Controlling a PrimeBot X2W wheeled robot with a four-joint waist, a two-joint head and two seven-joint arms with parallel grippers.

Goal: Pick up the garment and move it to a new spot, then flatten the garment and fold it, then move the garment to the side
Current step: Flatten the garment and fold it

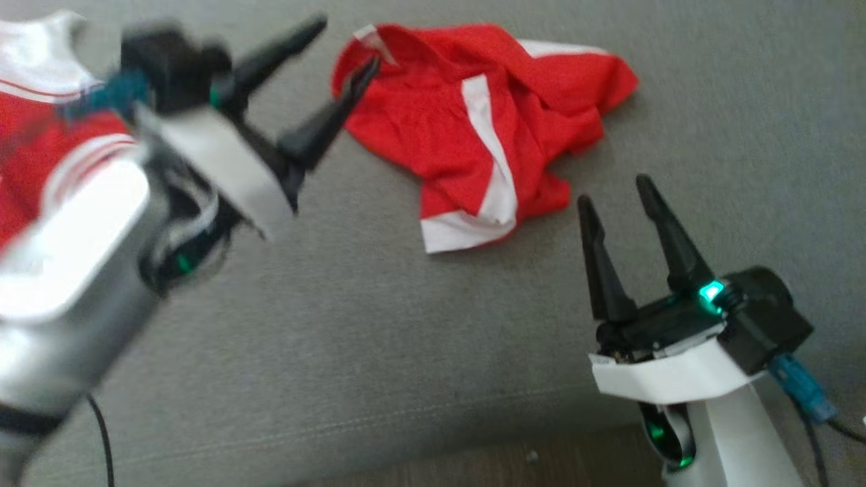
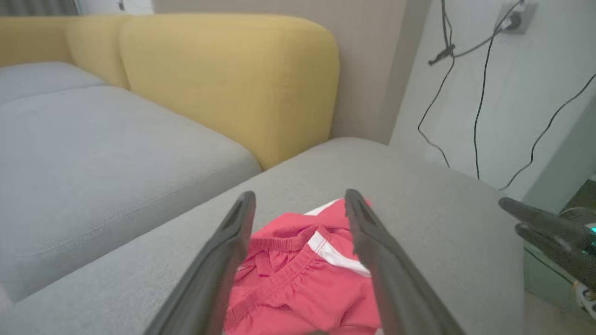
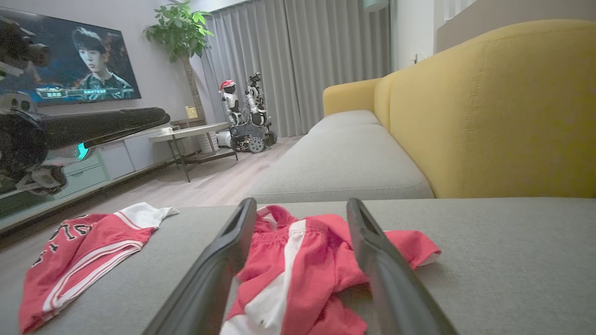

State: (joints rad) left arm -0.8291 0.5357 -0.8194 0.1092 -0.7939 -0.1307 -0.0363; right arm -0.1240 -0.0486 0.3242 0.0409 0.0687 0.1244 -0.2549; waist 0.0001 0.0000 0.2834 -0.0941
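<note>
Your left gripper [image 1: 345, 46] and right gripper [image 1: 614, 191]: fingers wide, empty. The jersey [image 1: 30, 145] lies at left, red shorts [image 1: 473, 128] centre.

A pair of red shorts [image 1: 473, 128] with white side stripes is lying crumpled on the grey sofa seat [image 1: 338, 325], its waistband bunching (the elastic is showing in the left wrist view). Yellow back cushions [image 3: 493, 111] are rising behind the seat. Across the room a television [image 3: 74, 60] is glowing, a potted plant [image 3: 179, 30] is standing beside grey curtains [image 3: 302, 60], and black cables [image 2: 479, 93] are hanging from a wall socket [image 2: 517, 16].
</note>
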